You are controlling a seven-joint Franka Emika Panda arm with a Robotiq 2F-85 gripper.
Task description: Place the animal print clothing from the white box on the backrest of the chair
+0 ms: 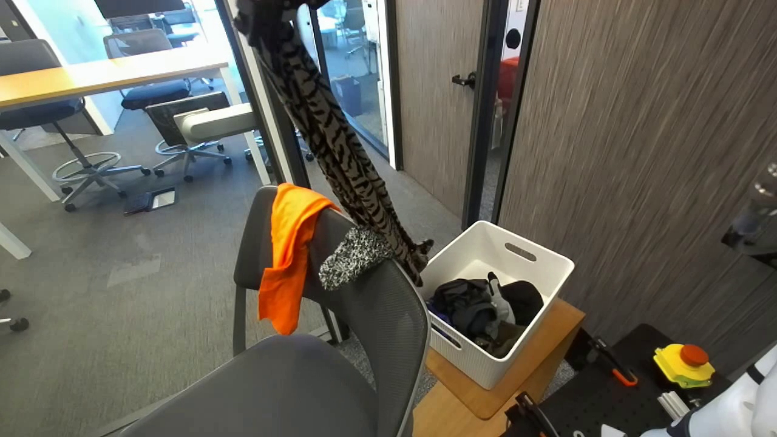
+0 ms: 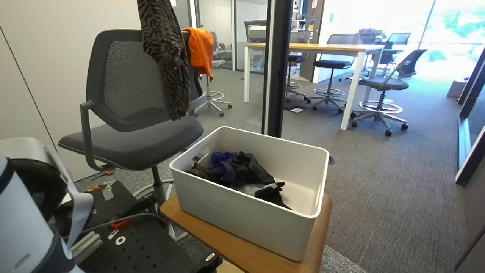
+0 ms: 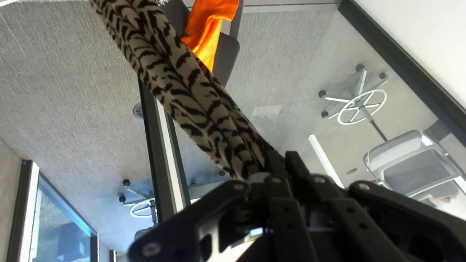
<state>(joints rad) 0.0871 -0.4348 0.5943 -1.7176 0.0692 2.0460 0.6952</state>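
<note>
The animal print clothing [image 1: 340,139] is a long brown cloth with black stripes. It also shows in an exterior view [image 2: 163,41] and in the wrist view [image 3: 189,91]. My gripper [image 3: 282,160] is shut on its upper end and holds it high; in an exterior view the gripper [image 1: 267,21] is cut by the top edge. The cloth hangs slanting past the chair backrest [image 1: 388,309], its lower end on the box side; I cannot tell whether it touches the backrest [image 2: 129,76]. The white box [image 1: 461,361] holds dark clothes and also shows in an exterior view [image 2: 242,216].
An orange cloth [image 1: 288,255] is draped over the backrest and also shows in the wrist view [image 3: 205,32]. A black-and-white fuzzy cloth [image 1: 355,258] lies on the backrest beside it. The box stands on a wooden stand [image 2: 189,216]. A dark post [image 2: 276,68] rises behind the box.
</note>
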